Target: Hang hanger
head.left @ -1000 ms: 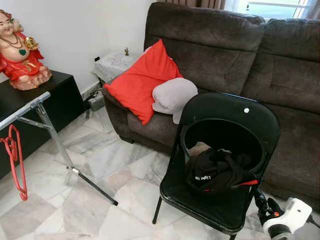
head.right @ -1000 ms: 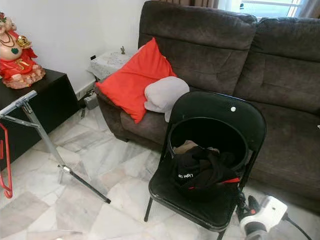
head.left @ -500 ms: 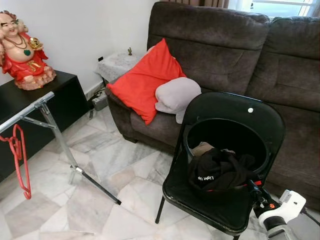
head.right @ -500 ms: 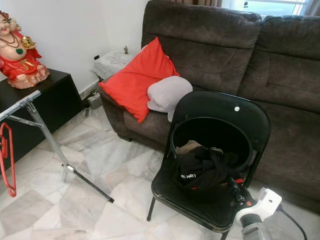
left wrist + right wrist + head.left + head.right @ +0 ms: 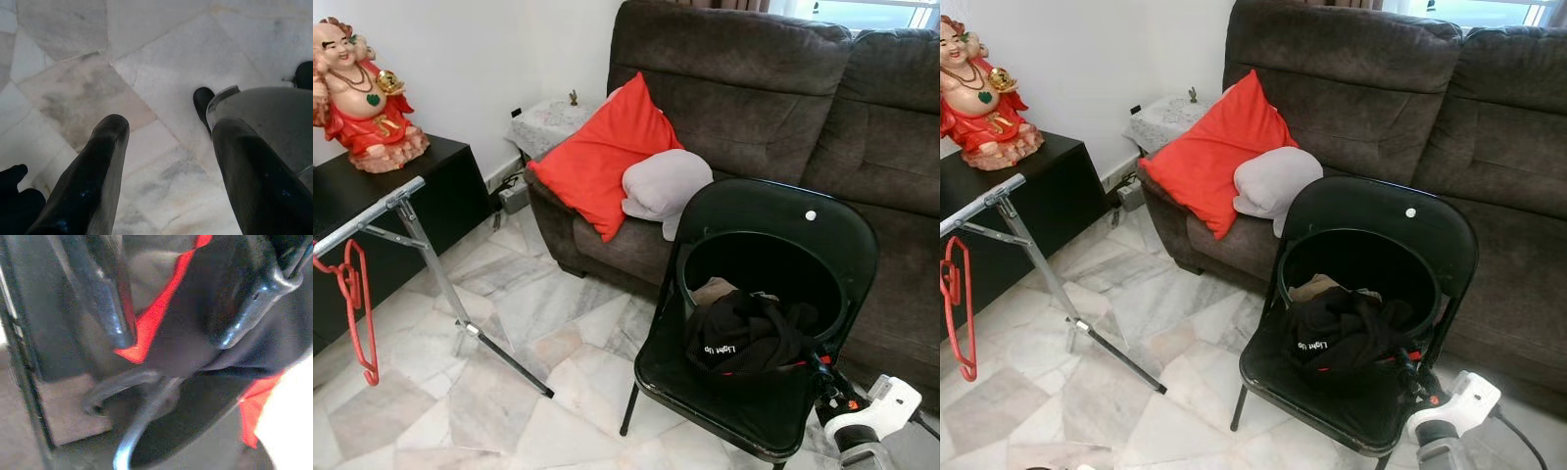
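The right hand [image 5: 822, 377] is in at the chair [image 5: 773, 235] now, down at 5 o'clock of the head view, its two fingers [image 5: 110, 308] spread apart and poised over the black garment [image 5: 744, 338] heaped in the black basket [image 5: 754, 259] on the seat. From the wrist you can see red trim on the dark cloth and a thin dark curved bar [image 5: 132, 387] just beyond the fingertips; whether that bar is a hanger's hook or the basket's rim, I cannot tell. The fingers pinch nothing yet.

Over at 9 o'clock a red hanger [image 5: 357, 313] dangles from the silver rail [image 5: 367, 215] of the drying rack, well apart from the chair. That one is thin moulded plastic by the look of it: light, stiff, a bit springy, smooth enough to slip in a loose pinch.

My read: any hanger here wants taking at the neck just under the hook, or on the shoulder beside it, so the hook stays free for the rail. The garment is soft and floppy, likely to drag and swing.

The left hand [image 5: 166, 161] hangs idle, fingers apart, over the marble floor [image 5: 146, 58]
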Available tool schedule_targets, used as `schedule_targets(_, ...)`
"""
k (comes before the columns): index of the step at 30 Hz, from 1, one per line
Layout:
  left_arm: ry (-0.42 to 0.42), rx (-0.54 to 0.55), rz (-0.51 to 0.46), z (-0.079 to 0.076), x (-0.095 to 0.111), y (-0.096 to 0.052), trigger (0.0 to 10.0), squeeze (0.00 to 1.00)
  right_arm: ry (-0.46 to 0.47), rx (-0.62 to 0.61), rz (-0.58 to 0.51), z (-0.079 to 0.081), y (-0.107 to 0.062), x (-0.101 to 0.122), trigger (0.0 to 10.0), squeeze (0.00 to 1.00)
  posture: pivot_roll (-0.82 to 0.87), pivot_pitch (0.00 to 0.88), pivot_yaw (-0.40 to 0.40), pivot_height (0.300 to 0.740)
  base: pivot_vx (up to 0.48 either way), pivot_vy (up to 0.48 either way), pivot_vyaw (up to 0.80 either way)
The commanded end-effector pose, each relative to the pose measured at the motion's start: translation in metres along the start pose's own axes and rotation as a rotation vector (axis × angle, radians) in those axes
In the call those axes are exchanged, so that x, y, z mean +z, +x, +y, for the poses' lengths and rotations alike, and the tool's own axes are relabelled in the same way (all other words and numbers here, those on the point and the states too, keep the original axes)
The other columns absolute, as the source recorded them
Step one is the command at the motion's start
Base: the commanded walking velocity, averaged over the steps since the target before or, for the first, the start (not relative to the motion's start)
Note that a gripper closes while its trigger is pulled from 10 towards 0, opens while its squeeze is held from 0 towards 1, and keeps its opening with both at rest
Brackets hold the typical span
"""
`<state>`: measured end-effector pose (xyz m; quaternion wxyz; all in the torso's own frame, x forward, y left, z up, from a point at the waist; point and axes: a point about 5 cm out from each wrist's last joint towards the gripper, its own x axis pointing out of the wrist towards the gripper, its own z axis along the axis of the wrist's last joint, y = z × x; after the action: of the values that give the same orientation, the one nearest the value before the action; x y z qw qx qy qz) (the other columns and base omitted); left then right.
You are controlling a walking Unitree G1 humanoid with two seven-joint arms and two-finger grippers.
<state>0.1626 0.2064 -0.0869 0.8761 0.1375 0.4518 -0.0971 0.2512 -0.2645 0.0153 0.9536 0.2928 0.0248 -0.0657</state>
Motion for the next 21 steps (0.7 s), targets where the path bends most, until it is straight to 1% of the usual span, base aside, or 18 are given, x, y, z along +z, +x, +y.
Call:
schedule_targets(1,-0.025,0.019,0.020,0.004,-0.006,-0.002,10.0,0.00,0.009,0.002,-0.048,0.004,-0.009,-0.002,10.0,0.00,0.09,0.036,0.068,0.740,0.000,0.000,0.00)
schedule_targets(2,-0.026,0.021,0.020,0.004,-0.006,-0.002,10.0,0.00,0.012,0.001,-0.061,0.005,-0.014,-0.004,10.0,0.00,0.09,0.036,0.068,0.740,0.000,0.000,0.00)
schedule_targets(3,-0.030,0.023,0.017,0.003,-0.006,-0.002,10.0,0.00,0.022,0.001,-0.077,0.010,-0.027,-0.009,10.0,0.00,0.07,0.032,0.069,0.740,0.000,0.000,0.00)
schedule_targets(4,-0.030,0.023,0.017,0.003,-0.006,-0.002,10.0,0.00,0.022,0.001,-0.077,0.010,-0.027,-0.009,10.0,0.00,0.07,0.032,0.069,0.740,0.000,0.000,0.00)
schedule_targets(5,-0.037,0.025,0.011,0.003,-0.004,-0.001,10.0,0.00,0.014,0.010,-0.089,0.018,-0.039,-0.012,10.0,0.00,0.06,0.029,0.071,0.740,0.000,0.000,0.00)
schedule_targets(6,-0.038,0.026,0.008,0.003,-0.003,-0.001,10.0,0.00,0.009,0.014,-0.091,0.021,-0.042,-0.013,10.0,0.00,0.05,0.028,0.071,0.740,0.000,0.000,0.00)
schedule_targets(7,-0.038,0.027,0.007,0.003,-0.003,-0.001,10.0,0.00,0.006,0.015,-0.094,0.023,-0.043,-0.013,10.0,0.00,0.05,0.028,0.071,0.740,0.000,0.000,0.00)
schedule_targets(9,-0.078,0.038,-0.009,0.001,0.003,0.001,10.0,0.00,-0.089,0.031,-0.110,0.038,-0.045,-0.008,10.0,0.00,0.04,0.014,0.070,0.740,0.000,0.000,0.00)
schedule_targets(11,-0.114,0.047,-0.026,-0.002,0.007,0.003,10.0,0.00,-0.140,0.034,-0.137,0.046,-0.045,-0.003,10.0,0.00,0.04,0.008,0.070,0.740,0.000,0.000,0.00)
schedule_targets(12,-0.145,0.069,-0.048,-0.001,0.012,0.003,10.0,0.00,-0.138,0.027,-0.165,0.057,-0.046,0.005,10.0,0.00,0.03,0.000,0.063,0.740,0.000,0.000,0.00)
schedule_targets(13,-0.153,0.080,-0.056,0.001,0.013,0.003,10.0,0.00,-0.134,0.027,-0.175,0.060,-0.047,0.008,10.0,0.00,0.03,0.000,0.063,0.740,0.000,0.000,0.00)
schedule_targets(15,-0.194,0.117,-0.100,0.016,0.023,0.003,10.0,0.00,-0.125,0.032,-0.189,0.068,-0.048,0.011,10.0,0.00,0.03,0.000,0.057,0.740,0.000,0.000,0.00)
schedule_targets(17,-0.207,0.123,-0.112,0.019,0.026,0.003,10.0,0.00,-0.123,0.027,-0.183,0.071,-0.050,0.012,10.0,0.00,0.03,0.000,0.057,0.740,0.000,0.000,0.00)
schedule_targets(18,-0.221,0.125,-0.134,0.026,0.031,0.002,10.0,0.00,-0.137,0.027,-0.178,0.072,-0.050,0.011,10.0,0.00,0.03,0.000,0.054,0.740,0.000,0.000,0.00)
schedule_targets(19,-0.225,0.121,-0.147,0.029,0.033,0.002,10.0,0.00,-0.137,0.022,-0.175,0.072,-0.050,0.010,10.0,0.00,0.03,0.000,0.053,0.740,0.000,0.000,0.00)
schedule_targets(21,-0.222,0.095,-0.163,0.031,0.034,0.001,10.0,0.00,-0.147,0.011,-0.168,0.073,-0.050,0.009,10.0,0.00,0.03,0.000,0.051,0.740,0.000,0.000,0.00)
